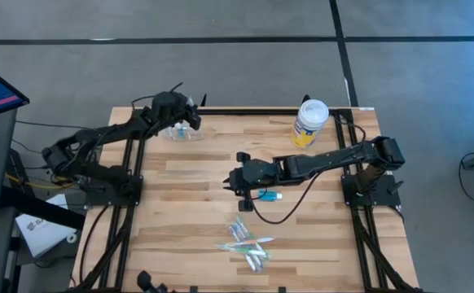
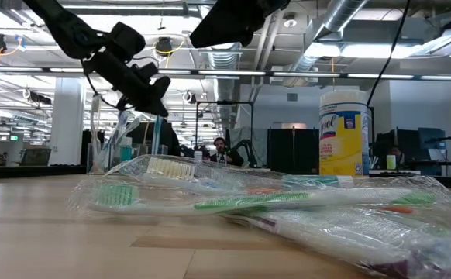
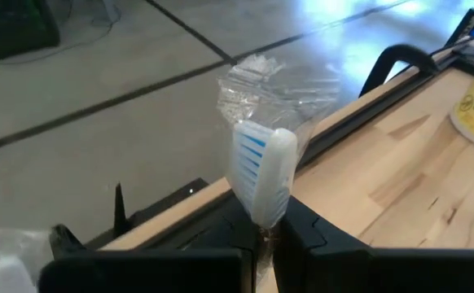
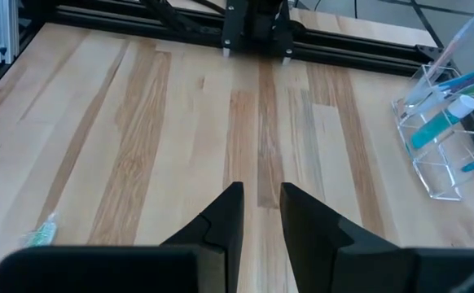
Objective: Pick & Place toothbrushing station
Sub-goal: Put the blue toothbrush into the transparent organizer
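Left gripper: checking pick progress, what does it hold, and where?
The left gripper is shut on a wrapped toothbrush, gripped just below its bristle head.

A: What is cut off or hidden?

B: The clear plastic cup (image 4: 447, 130) runs off the right wrist view's edge. The wrapped blue-bristled toothbrush (image 3: 261, 175) has its handle hidden between the left gripper's (image 3: 265, 236) dark fingers.

A: What is too small to tell?

B: The teal-blue item (image 1: 267, 195) beneath the right arm, and the yellow-labelled jar's (image 2: 345, 132) print.
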You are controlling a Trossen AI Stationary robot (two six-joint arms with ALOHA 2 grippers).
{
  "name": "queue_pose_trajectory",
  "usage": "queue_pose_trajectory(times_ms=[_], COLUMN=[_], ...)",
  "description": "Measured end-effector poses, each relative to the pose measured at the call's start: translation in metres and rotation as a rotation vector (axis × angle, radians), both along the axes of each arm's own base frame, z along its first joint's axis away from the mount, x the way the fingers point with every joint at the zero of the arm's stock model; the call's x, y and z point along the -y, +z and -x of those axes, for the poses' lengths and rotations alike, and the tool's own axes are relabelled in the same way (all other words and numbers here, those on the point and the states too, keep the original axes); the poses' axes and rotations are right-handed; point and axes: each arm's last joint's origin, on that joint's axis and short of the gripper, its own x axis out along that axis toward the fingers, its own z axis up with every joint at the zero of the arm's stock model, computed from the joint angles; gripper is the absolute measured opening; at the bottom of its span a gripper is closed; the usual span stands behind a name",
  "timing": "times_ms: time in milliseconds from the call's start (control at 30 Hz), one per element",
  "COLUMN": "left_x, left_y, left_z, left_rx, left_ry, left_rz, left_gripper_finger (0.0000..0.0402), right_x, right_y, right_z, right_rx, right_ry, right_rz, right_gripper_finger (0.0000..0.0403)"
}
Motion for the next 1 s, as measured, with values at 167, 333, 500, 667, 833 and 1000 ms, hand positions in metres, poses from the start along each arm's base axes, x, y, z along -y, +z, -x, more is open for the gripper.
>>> queue_pose_trajectory(times_ms=[167, 333, 500, 667, 833, 1000], left_x=[-0.004, -0.006, -0.007, -0.007, -0.007, -0.007], left_y=[-0.010, -0.017, -0.018, -0.020, -0.019, -0.019], left_z=[-0.001, -0.003, -0.004, -0.003, -0.003, -0.003], left_rx=[-0.028, -0.046, -0.047, -0.057, -0.065, -0.063], left_ry=[0.009, 0.009, 0.008, 0.007, 0.028, 0.028], left_rz=[0.032, 0.050, 0.051, 0.059, 0.049, 0.046], left_gripper_finger=[0.0006, 0.0006, 0.0012, 0.0029, 0.0050, 0.0086], right_x=[0.000, 0.002, 0.003, 0.003, 0.003, 0.003], right_y=[0.000, 0.000, 0.000, 0.000, 0.000, 0.000], right_z=[0.000, 0.000, 0.000, 0.000, 0.000, 0.000], right_rx=[0.000, 0.000, 0.000, 0.000, 0.000, 0.000], right_ry=[0.000, -0.005, -0.007, -0.006, -0.007, -0.006], right_rz=[0.001, 0.001, 0.001, 0.000, 0.000, 0.000], right_gripper_finger=[0.0074, 0.0074, 0.0074, 0.0074, 0.0074, 0.0074])
